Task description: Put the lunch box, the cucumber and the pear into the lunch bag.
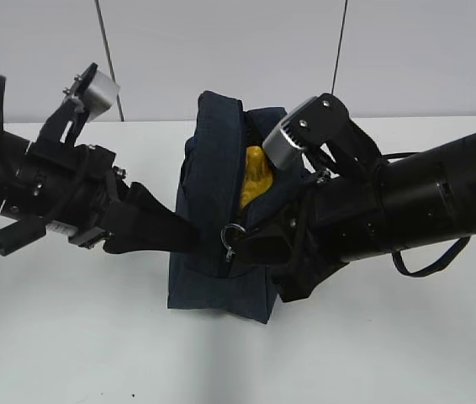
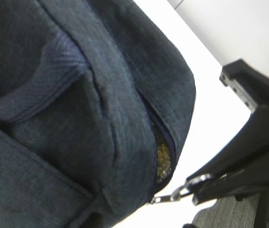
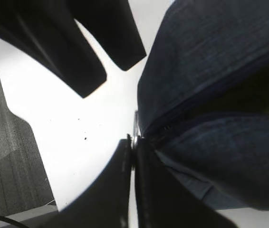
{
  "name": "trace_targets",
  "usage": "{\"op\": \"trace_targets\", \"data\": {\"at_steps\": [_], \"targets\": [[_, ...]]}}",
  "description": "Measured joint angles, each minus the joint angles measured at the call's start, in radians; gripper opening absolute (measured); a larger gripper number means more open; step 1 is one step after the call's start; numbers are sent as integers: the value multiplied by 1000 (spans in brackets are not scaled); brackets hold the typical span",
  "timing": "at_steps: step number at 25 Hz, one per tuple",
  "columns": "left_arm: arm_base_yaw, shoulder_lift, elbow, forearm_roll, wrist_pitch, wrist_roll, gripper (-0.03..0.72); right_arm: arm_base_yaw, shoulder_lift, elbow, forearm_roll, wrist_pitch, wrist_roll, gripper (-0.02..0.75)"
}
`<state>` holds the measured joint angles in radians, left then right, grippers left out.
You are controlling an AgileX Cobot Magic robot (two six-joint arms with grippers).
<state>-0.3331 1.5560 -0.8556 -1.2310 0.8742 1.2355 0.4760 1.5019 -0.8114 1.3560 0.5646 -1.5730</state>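
Note:
The dark navy lunch bag stands mid-table with its top zipper partly open. The yellow pear shows through the gap, and as blotchy yellow-brown in the left wrist view. The lunch box and the cucumber are hidden. My right gripper is shut on the metal ring pull at the bag's near end; this also shows in the right wrist view. My left gripper rests against the bag's left side. Its fingers stand apart with white table between them.
The white table spreads around the bag, with a pale wall behind it. The bag's padded loop handle lies on its side close to the left wrist camera. A grey ribbed surface lies past the table's edge.

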Motion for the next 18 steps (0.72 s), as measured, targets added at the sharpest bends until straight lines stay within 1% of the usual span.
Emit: {"op": "trace_targets", "data": {"at_steps": [7,12,18], "targets": [[0,0,0,15,4,0,318,0,-40,2,40,-4,2,6],[0,0,0,-17,-29,0,319,0,-45,2,78,-6,2,6],[-1,0,0,-34,-74,0,319,0,-45,-28,85,-9,2,6]]}}
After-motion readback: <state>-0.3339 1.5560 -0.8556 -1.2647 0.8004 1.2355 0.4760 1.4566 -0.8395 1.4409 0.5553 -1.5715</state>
